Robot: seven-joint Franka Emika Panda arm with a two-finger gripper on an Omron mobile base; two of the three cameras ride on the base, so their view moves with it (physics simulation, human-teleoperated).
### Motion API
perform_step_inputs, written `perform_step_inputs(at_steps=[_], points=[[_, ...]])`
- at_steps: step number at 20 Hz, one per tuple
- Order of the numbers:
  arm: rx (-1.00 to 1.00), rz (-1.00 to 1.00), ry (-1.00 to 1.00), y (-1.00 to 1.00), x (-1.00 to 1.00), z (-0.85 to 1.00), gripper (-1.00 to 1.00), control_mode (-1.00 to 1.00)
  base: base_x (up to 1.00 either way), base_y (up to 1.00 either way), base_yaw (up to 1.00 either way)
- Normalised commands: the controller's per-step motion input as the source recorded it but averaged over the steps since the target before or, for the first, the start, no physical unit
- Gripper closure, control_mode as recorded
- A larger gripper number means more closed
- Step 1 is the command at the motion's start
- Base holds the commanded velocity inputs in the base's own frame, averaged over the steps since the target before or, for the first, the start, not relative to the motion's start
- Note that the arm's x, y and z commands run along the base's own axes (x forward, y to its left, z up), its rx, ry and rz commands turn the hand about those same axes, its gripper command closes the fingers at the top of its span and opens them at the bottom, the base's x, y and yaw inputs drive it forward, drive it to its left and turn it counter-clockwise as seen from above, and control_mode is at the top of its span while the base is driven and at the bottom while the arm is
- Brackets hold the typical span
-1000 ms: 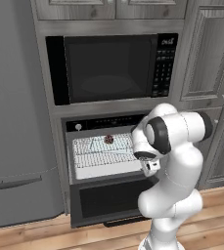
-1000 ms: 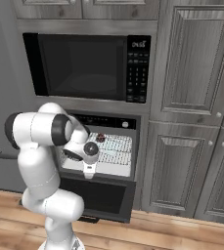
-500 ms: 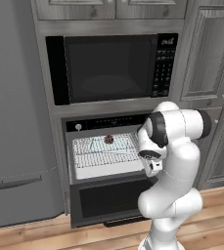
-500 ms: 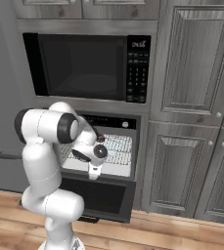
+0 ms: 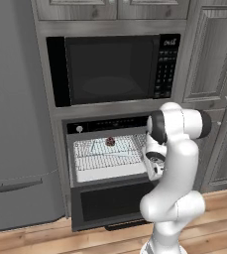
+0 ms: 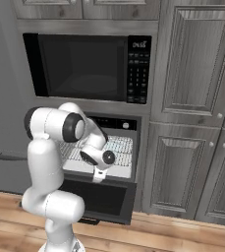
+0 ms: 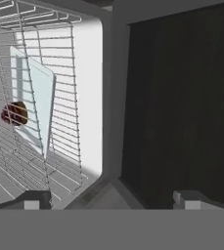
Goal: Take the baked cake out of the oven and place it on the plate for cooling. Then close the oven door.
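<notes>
Baked cake centre frame in left base view, on pale tray atop oven rack. Right base view: gripper lower centre. Hand view: cake far left, fingertips spread, empty. Likely light, crumbly; pinch gently across sides.

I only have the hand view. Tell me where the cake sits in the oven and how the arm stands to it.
Observer: The cake sits on a pale square tray on the lower wire rack, toward the back of the oven.
Operator: Report the door.
Observer: The oven door lies folded down level in front of the cavity, its window facing up.
Operator: Give me the gripper.
Observer: The gripper is open and holds nothing; the hand hangs at the cavity's right front corner, outside the rack.
Operator: Name what is above the oven.
Observer: A black microwave, door shut.
</notes>
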Motion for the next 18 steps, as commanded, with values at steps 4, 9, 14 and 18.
perform_step_inputs(at_steps=[4,9,14,18], points=[[0.06,0.0,0.0,0.0,0.13,-0.21,-1.0,-1.0,0.0,0.0,0.0],[0.13,0.0,0.0,0.06,0.16,-0.15,-1.0,-1.0,0.0,0.0,0.0],[0.18,0.0,0.0,0.01,0.21,-0.14,-1.0,-1.0,0.0,0.0,0.0],[0.11,0.0,0.0,0.0,0.35,-0.08,-1.0,-1.0,0.0,0.0,0.0]])
